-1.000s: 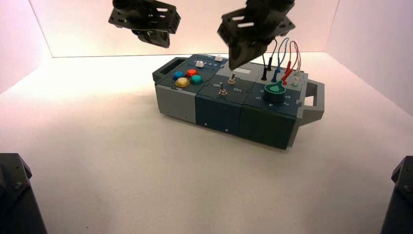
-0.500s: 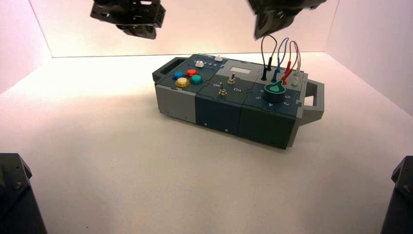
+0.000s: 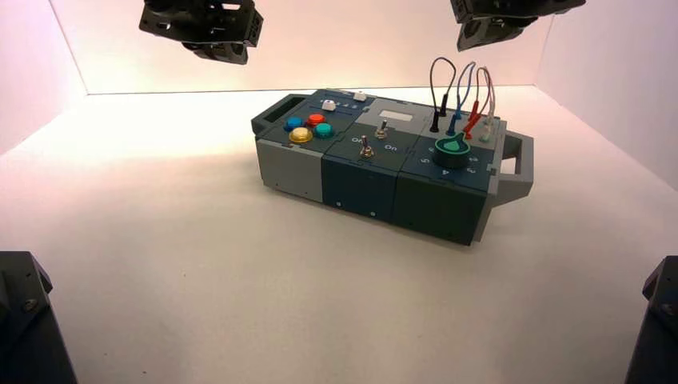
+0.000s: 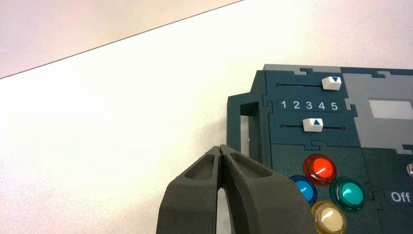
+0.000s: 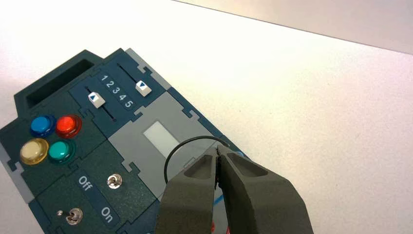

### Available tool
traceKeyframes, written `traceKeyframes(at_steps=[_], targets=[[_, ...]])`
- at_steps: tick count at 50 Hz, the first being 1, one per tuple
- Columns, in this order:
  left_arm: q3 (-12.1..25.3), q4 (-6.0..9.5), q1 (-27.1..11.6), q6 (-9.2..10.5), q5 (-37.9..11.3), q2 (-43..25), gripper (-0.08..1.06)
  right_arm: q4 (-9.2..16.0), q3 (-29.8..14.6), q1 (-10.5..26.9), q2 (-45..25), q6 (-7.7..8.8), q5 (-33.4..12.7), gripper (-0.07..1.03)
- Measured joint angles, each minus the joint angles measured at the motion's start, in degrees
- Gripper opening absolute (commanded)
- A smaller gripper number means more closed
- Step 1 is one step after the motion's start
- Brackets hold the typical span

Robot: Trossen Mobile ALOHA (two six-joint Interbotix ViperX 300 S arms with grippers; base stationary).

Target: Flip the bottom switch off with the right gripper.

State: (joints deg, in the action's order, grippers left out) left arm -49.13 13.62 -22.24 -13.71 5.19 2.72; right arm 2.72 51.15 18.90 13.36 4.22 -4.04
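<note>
Right pincer (image 3: 488, 28) hangs high above the box's (image 3: 360, 180) wire end, towards the worktop's (image 3: 200, 264) far right corner, well apart from everything. Its wrist view shows the fingertips (image 5: 217, 163) pressed together, clenched on nothing. Left pincer (image 4: 221, 151), also clenched and empty per its wrist view, sits parked high towards the far left corner, off the handle end of the box.

Bottom switch (image 3: 365, 146) is on the box's top face, mid section, nearer the worktop's front edge than its twin toggle (image 3: 382, 126). In the right wrist view the bottom switch (image 5: 73, 215) sits beside the "Off" and "On" lettering; lever tilt is too small to call for sure.

Judgement: no contact w/ the switch now, pincer far from it, so whether the flip is done or pending can't be settled from the lever.

Risks if it goes down again:
- wire loops (image 3: 456, 88) stand just beside the descent path; a snag could pull a plug.
- twin toggle close by, easy to hit the wrong one.
- lever tiny, closed tips may slip off or push the box sideways, since it's loose on the worktop.
</note>
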Motion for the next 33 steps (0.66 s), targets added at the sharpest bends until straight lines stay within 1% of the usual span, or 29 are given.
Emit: traceKeyframes(at_steps=[14,20,33], targets=[[-0.1,0.0,0.0,0.0,0.1,0.2,-0.03,0.0,1.2,-0.4,0.5,0.0,1.6,-0.02],[-0.7,-0.09,-0.1,0.0,0.4,0.6,-0.03,0.2,1.9,-0.5,0.7,0.0,2.3,-0.02],[-1.0,0.0,-0.1,0.0,0.7,0.6,-0.03,0.0,2.0,-0.6,0.7,-0.09,2.5,-0.02]])
